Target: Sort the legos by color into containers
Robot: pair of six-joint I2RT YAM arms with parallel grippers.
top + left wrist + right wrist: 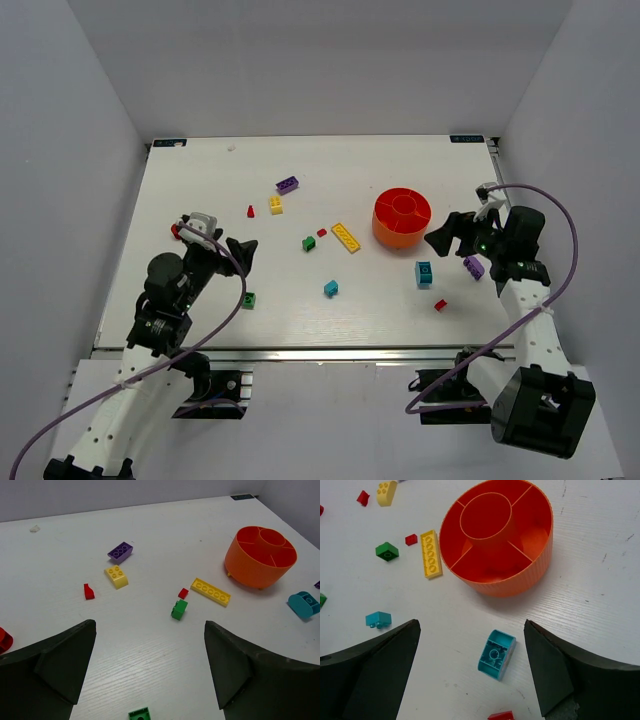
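Note:
The orange-red divided bowl (pixel 401 232) stands right of centre, and its compartments (pixel 540 560) look empty. Loose legos lie around it: a purple one (pixel 287 184), a yellow one (pixel 275 205), a long yellow plate (pixel 346 237), a green one (pixel 309 243), a small teal one (pixel 330 288), a green one (pixel 247 300) and a purple one (pixel 473 267). My right gripper (pixel 447 243) is open above an upturned teal brick (pixel 496 654), just in front of the bowl. My left gripper (pixel 243 256) is open and empty, with the near green brick (pixel 139 714) below it.
Small red pieces lie at the left (pixel 250 211), by the green brick (pixel 322 232), near the right front (pixel 440 305) and beside the left wrist (pixel 176 230). White walls enclose the table's back and sides. A rail runs along the front edge (pixel 300 352).

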